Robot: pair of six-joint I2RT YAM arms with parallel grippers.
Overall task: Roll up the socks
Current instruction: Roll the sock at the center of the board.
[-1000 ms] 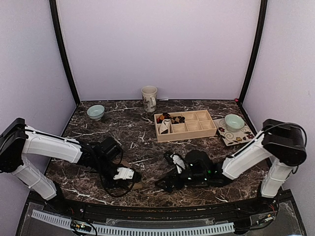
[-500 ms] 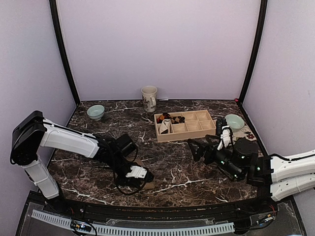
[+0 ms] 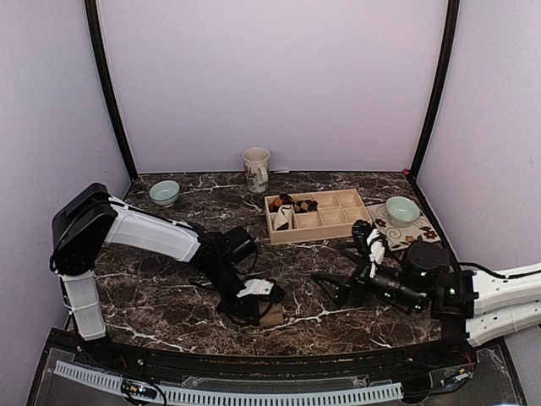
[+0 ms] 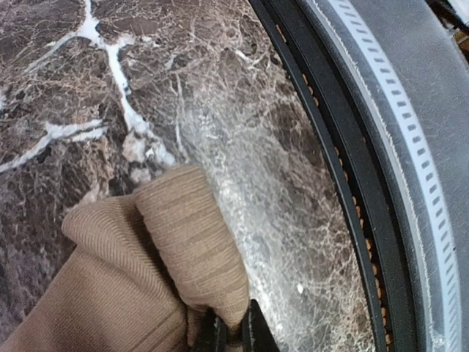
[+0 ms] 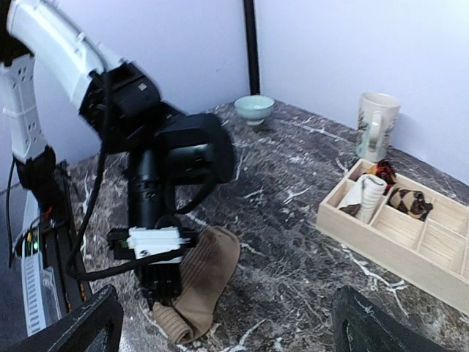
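The tan sock (image 3: 273,315) lies near the table's front edge, with its ribbed cuff end folded over; it also shows in the left wrist view (image 4: 139,279) and the right wrist view (image 5: 204,277). My left gripper (image 3: 257,309) is shut on the folded cuff, its fingertips (image 4: 255,334) pinching the fabric. It also shows in the right wrist view (image 5: 156,286). The dark brown argyle sock (image 3: 303,204) sits rolled in a back compartment of the wooden tray (image 3: 321,232), also seen in the right wrist view (image 5: 409,200). My right gripper (image 3: 335,288) is open and empty, right of the tan sock, its fingers (image 5: 77,328) wide apart.
The tray (image 5: 366,240) also holds a white striped rolled sock (image 5: 364,195) and a reddish-brown bundle (image 5: 382,172). A mug (image 3: 256,168) stands behind it. A green bowl (image 3: 164,193) is back left. Another bowl (image 3: 402,210) sits on a patterned plate (image 3: 396,234) at right.
My left gripper has slid right along the front edge with the tan sock in it. My right arm swung out to the right and up, open.
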